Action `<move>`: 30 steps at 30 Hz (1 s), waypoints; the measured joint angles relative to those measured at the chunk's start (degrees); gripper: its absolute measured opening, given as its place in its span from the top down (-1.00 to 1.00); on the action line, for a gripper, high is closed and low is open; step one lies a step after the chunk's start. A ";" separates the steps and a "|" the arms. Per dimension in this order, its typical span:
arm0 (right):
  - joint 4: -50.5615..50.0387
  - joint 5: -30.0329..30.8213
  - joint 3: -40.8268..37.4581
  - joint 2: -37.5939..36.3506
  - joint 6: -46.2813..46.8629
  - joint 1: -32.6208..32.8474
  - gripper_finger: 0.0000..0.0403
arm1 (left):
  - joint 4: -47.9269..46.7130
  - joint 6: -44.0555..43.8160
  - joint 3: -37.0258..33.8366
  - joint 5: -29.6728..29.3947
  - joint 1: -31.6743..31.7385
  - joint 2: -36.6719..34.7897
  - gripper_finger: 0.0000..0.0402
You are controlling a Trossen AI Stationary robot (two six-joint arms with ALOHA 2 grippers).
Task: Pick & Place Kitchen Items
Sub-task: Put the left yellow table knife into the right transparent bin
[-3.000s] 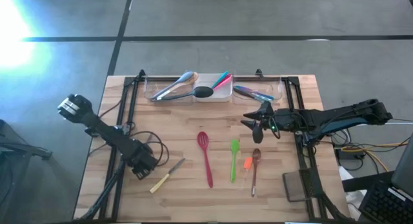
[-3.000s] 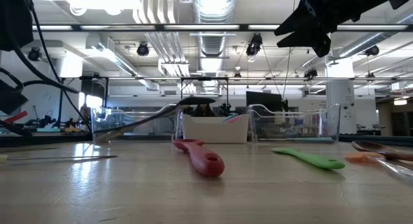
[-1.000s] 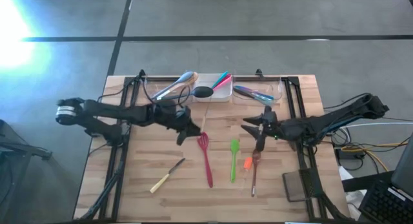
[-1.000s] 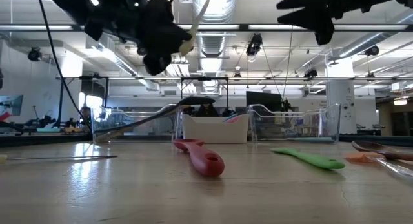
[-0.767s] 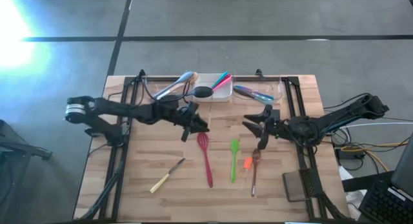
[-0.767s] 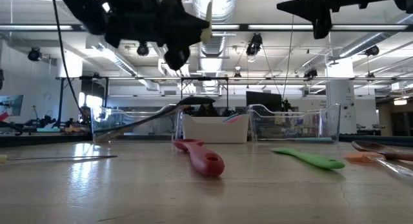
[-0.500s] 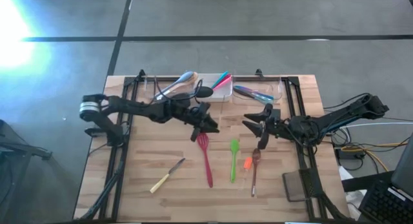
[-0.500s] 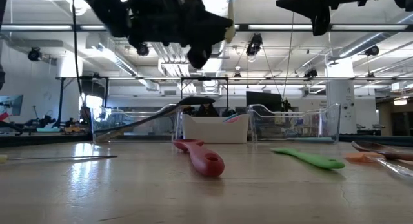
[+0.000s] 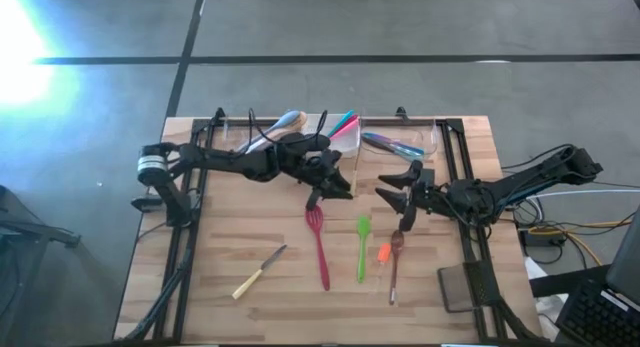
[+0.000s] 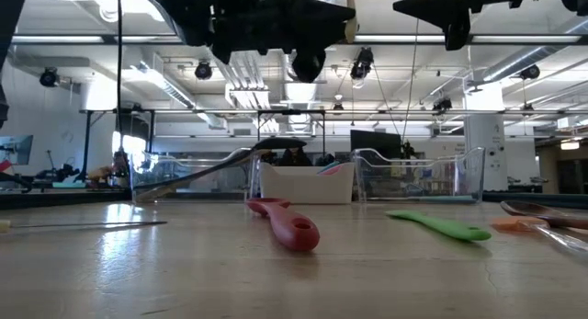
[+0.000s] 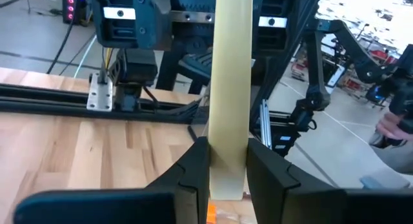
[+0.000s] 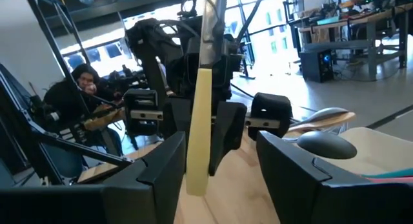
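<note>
My left gripper (image 9: 342,190) hangs over the table's middle, shut on a knife (image 12: 197,133) that has a pale cream handle (image 11: 231,69) and a metal blade (image 12: 211,24). My right gripper (image 9: 388,192) faces it from the table's right, level and open. In the right wrist view its fingers (image 12: 161,166) stand on either side of the handle's lower end; I cannot tell if they touch it. On the table lie a red slotted spatula (image 9: 318,242), a green spatula (image 9: 362,247), a wooden spoon (image 9: 394,262) and a second knife (image 9: 260,271). My left gripper pinches the knife's cream handle near its lower end (image 11: 227,175) between its two fingers. The fingers come level from the table's left and lie across the handle. The knife stands about upright, blade up, lifted well clear of the table.
Along the far edge stand a clear tray (image 9: 255,137) with utensils, a white tray (image 9: 335,137) with a black ladle and coloured handles, and another clear tray (image 9: 400,145). A small orange piece (image 9: 384,253) lies by the wooden spoon. Black rails (image 9: 195,187) run down both table sides.
My left gripper has taken hold of the knife and carried it up and toward the table's right, from low over the table's left side to close before my right gripper, rolling as it went. The knife is now clamped and clear of the table. My right gripper has tipped up to level.
</note>
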 joint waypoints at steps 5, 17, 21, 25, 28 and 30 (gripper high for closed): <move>0.00 0.33 0.12 0.00 -0.01 -0.02 -0.08 | -3.64 1.79 4.01 0.80 0.02 1.68 0.61; 0.00 1.05 0.29 0.00 0.28 -0.70 -0.22 | -8.78 3.01 13.37 3.46 -0.03 7.24 0.61; -0.01 1.02 0.31 0.00 0.34 -0.87 -0.23 | -10.89 3.21 16.69 4.47 -0.09 9.42 0.61; 0.05 1.01 0.33 0.00 0.44 -0.87 -0.21 | -12.64 3.53 19.37 5.63 -0.07 11.60 0.61; 0.03 1.01 0.33 0.00 0.43 -0.89 -0.19 | -12.53 3.61 21.25 7.08 -0.08 13.17 0.61; 0.09 1.08 0.33 0.00 0.45 -0.96 -0.17 | -12.35 3.21 22.77 7.93 -0.07 14.33 0.61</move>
